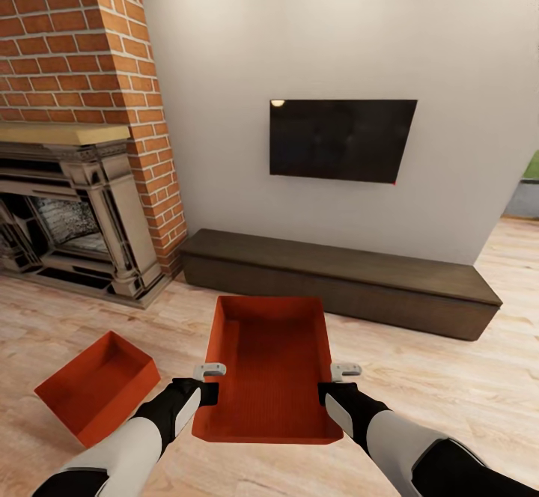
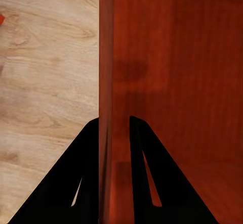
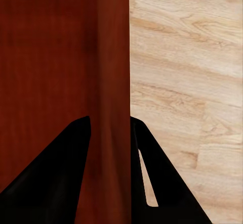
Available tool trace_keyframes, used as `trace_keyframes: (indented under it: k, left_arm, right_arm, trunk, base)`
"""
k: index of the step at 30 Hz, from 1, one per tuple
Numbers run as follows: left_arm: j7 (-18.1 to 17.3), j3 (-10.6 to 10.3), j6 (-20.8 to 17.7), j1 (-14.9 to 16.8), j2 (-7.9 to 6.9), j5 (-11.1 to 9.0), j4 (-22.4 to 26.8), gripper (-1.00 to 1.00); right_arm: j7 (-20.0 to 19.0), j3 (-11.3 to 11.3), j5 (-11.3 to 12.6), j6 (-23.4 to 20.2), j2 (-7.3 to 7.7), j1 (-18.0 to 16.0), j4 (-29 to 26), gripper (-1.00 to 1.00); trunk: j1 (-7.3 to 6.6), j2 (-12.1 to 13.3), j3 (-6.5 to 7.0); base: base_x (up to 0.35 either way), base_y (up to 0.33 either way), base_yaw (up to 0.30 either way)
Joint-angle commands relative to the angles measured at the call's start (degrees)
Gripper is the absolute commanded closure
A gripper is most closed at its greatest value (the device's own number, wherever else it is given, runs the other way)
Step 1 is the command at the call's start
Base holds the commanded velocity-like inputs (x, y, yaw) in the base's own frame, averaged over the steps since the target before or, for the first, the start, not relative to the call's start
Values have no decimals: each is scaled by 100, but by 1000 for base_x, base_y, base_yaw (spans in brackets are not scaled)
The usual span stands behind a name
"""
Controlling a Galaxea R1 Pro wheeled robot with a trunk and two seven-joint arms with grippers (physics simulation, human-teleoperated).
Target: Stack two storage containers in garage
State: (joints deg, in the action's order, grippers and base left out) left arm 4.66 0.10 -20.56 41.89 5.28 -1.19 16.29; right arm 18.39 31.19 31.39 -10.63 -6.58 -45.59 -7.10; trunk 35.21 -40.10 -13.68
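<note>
A: Each pincer, left point(image 1: 210, 370) and right point(image 1: 346, 370), is clamped on a thin side wall of the held container point(image 1: 271, 368), above the living-room floor point(image 1: 419, 385).
B: Uneven pull could twist it loose; the second container point(image 1: 96, 385) sits on the floor to its left

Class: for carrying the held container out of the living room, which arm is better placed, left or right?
Neither alone: the left gripper and right gripper each clamp an opposite wall of the container, so both carry it.

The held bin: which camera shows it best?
The head view: the whole held bin shows, a gripper on each side wall. Each wrist view shows just one wall pinched between dark fingers, with wood floor beside.
</note>
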Motion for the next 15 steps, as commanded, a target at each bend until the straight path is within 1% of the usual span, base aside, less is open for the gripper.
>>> trace_keyframes:
  k: [1,15]
  left_arm:
    - [53,18,-36,3,8,31,6,100]
    - [57,16,-36,3,8,31,6,100]
  right_arm:
    - [51,195,-45,-45,-1,-2,-10,100]
    - [51,193,-45,-45,-1,-3,-10,100]
  trunk:
    - [1,-7,1]
    - [1,-7,128]
  base:
    - [0,0,0]
    - [0,0,0]
